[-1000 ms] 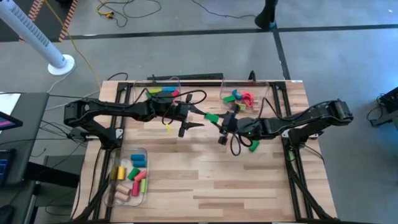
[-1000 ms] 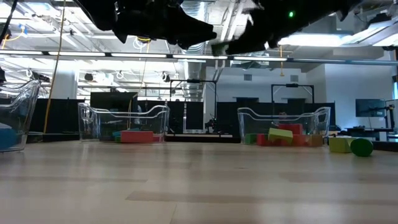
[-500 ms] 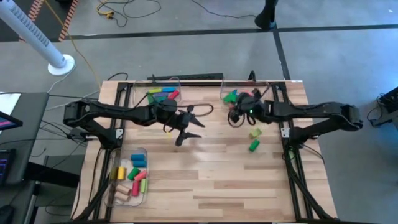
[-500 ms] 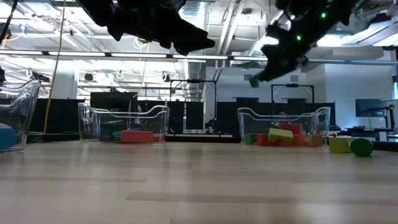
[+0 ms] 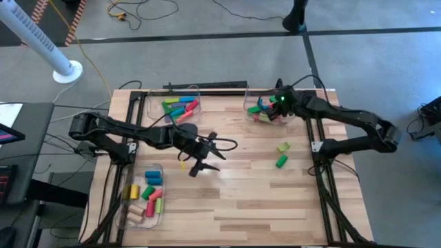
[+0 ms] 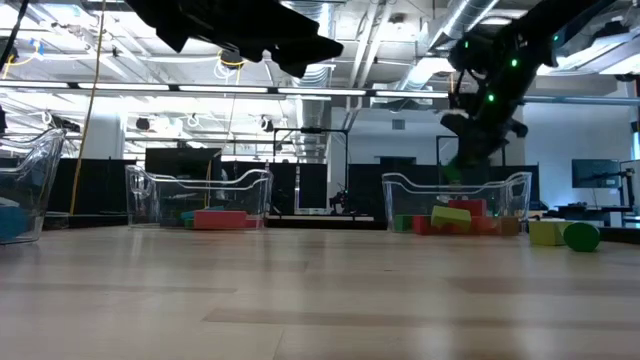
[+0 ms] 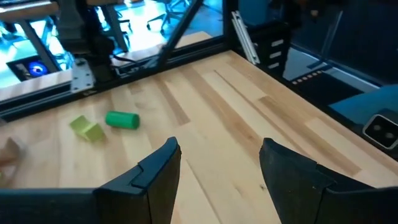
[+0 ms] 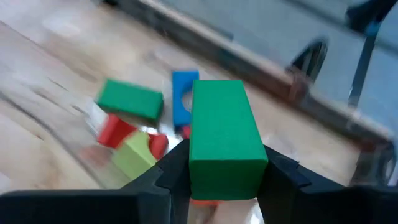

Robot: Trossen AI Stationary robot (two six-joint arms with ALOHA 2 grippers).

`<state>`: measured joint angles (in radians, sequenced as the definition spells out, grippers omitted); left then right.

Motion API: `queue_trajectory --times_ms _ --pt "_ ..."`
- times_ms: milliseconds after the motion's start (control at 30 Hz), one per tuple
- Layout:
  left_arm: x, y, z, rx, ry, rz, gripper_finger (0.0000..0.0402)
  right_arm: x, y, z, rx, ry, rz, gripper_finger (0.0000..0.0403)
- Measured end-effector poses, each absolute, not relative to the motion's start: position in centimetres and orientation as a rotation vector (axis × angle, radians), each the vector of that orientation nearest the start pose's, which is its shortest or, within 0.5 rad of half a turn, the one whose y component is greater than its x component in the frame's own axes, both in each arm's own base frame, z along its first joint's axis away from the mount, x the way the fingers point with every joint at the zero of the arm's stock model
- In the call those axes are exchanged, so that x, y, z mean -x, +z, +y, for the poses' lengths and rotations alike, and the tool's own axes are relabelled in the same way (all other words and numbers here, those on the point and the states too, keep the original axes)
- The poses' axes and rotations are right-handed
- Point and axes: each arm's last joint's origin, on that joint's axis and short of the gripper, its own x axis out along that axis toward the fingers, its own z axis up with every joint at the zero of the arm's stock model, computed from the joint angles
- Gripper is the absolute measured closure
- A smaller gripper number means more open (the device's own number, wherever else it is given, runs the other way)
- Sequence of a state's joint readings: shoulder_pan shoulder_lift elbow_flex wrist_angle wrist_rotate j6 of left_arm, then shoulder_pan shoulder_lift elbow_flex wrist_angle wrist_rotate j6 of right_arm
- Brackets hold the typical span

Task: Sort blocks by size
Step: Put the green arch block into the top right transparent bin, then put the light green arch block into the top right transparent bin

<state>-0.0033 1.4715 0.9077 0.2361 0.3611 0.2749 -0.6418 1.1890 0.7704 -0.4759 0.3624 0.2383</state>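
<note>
right end effector (image 8: 214, 177) grips a green block (image 8: 221, 134) above the bin (image 5: 253, 117) of mixed blocks.

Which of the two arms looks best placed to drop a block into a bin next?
The right. The right gripper already grips a green block and hangs over the far right bin, where other blocks lie. The left gripper is open and empty over the bare table.

Bench (image 5: 227, 200): two bins at the far edge, left bin (image 5: 180, 107) and right bin (image 5: 265, 110), blocks in each. Third bin (image 5: 143, 195) at the near left, blocks inside. Two loose blocks (image 5: 281, 154) lay right of centre, just beside each other.
</note>
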Motion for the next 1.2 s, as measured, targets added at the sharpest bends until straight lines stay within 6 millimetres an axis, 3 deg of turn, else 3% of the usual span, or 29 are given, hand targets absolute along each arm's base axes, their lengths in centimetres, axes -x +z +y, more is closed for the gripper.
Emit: queue_trajectory --times_ms 333,733,967,1200 --pt "-32.1 25.3 -2.9 -0.196 -0.457 0.298 0.0191 -17.4 20.9 -16.4 -0.406 -1.026 0.920 0.0226" --pt "-31.8 24.9 -4.0 -0.194 -0.496 0.341 0.0191 -17.5 21.8 -16.0 -0.385 -1.018 0.860 0.0148" --pt "-31.7 24.7 -4.1 -0.199 -0.504 0.363 0.0191 -17.1 23.8 -14.7 -0.353 -0.991 0.767 0.0145" --pt "-31.6 24.5 -4.1 -0.197 -0.506 0.384 0.0191 -17.5 25.5 -11.6 -0.345 -0.895 0.680 0.0146"
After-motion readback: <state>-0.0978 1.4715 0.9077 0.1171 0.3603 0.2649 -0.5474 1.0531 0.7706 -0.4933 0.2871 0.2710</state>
